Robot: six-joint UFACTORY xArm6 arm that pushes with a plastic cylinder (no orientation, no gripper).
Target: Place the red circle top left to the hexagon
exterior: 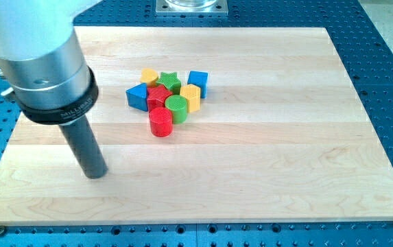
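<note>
The red circle, a short red cylinder, stands at the bottom of a tight cluster of blocks near the board's middle. A green cylinder touches it at upper right. A yellow hexagon sits at the cluster's right side. A red star, a green star, a blue triangle, a blue cube and another yellow block fill the cluster. My tip rests on the board well to the left of and below the red circle, touching no block.
The wooden board lies on a blue perforated table. The arm's large grey body covers the board's upper left corner. A metal mount shows at the view's top.
</note>
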